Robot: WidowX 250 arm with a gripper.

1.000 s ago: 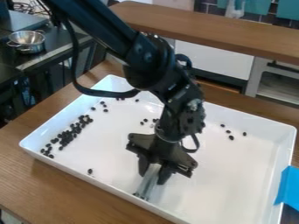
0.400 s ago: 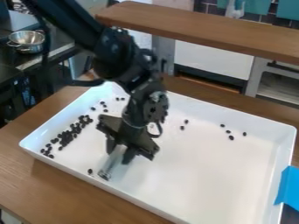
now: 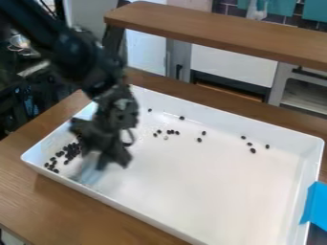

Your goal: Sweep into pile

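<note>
The black two-finger gripper [image 3: 100,157] is clamped on a blurred, pale translucent tool [image 3: 91,171] at the left of the white rectangular tray [image 3: 211,191], beside clustered small black beans [image 3: 69,152]; other beans [image 3: 199,139] lie scattered toward the far wall.

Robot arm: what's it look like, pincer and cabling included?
Black arm throughout, built of chunky segments with bulky joints, and a small pale grey patch near the wrist. A thin black cable bows out in a loop beside the wrist. The pincer is black too, with a broad, angular body wider than the wrist above it. Can't make out any markings.
</note>
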